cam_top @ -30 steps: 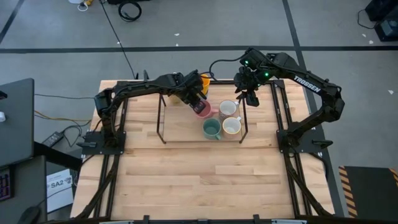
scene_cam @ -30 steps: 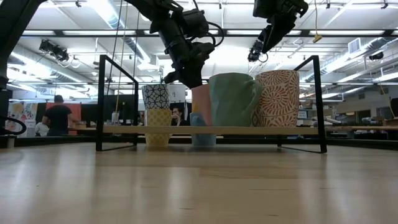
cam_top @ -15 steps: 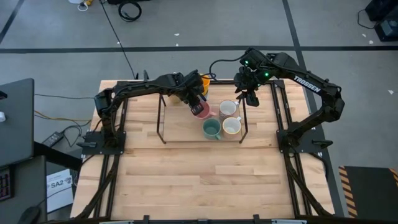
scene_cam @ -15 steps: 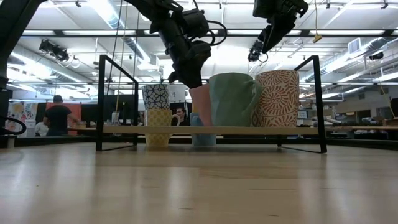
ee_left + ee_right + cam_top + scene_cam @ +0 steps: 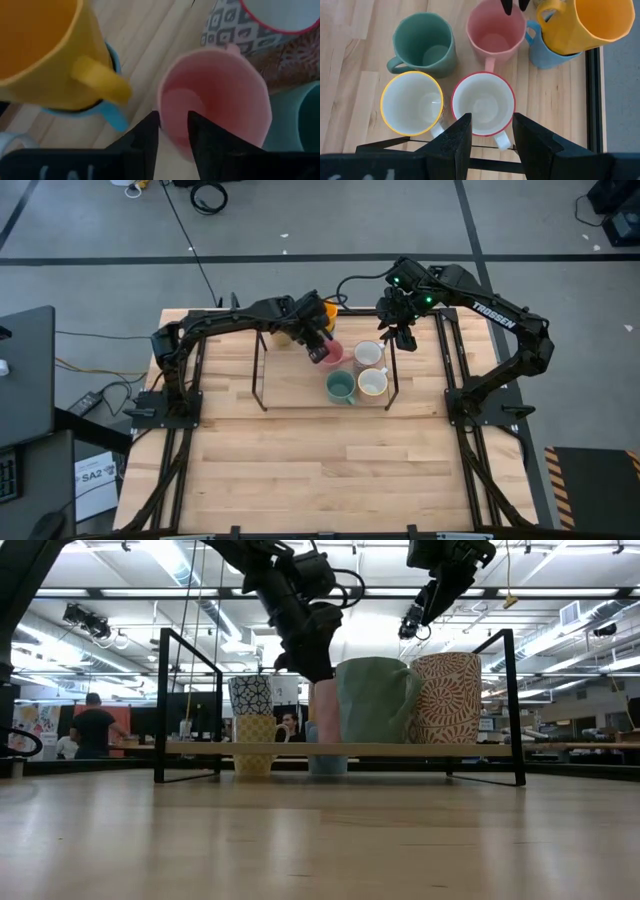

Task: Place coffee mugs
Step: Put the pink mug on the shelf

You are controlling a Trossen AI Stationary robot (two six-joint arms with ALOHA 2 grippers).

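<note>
On and behind a black-framed shelf (image 5: 400, 749), six mugs show in the right wrist view. They are a pink mug (image 5: 495, 32), a green one (image 5: 422, 45), a white one with a yellow rim (image 5: 412, 104), a white one with a red rim (image 5: 482, 104), and an orange mug (image 5: 585, 20) sitting in a blue one (image 5: 545, 50) behind the shelf. The low view shows two more patterned mugs (image 5: 250, 715), stacked. My left gripper (image 5: 318, 345) is partly open at the pink mug (image 5: 330, 352). My right gripper (image 5: 490, 145) hangs open above the red-rimmed mug, clear of it. My left gripper straddles the pink mug's wall at the rim (image 5: 161, 107), on the side facing the orange mug. One finger (image 5: 200, 135) is inside the mug and the other (image 5: 145, 140) outside. The fingers come from above, slanting down. The mug stands upright, its bottom down at the shelf board.
The shelf's black uprights (image 5: 513, 705) and rails (image 5: 592, 100) fence its mugs in. The orange and blue stack (image 5: 60, 65) stands right beside the pink mug, and the green mug (image 5: 375, 700) is on its other side. Bare wooden table (image 5: 330, 460) lies nearer. People show in the room behind.
My left gripper has edged a little toward the table's right and far side and partly opened, letting go of the pink mug, which has shifted with it by a small amount. The right arm has kept still.
</note>
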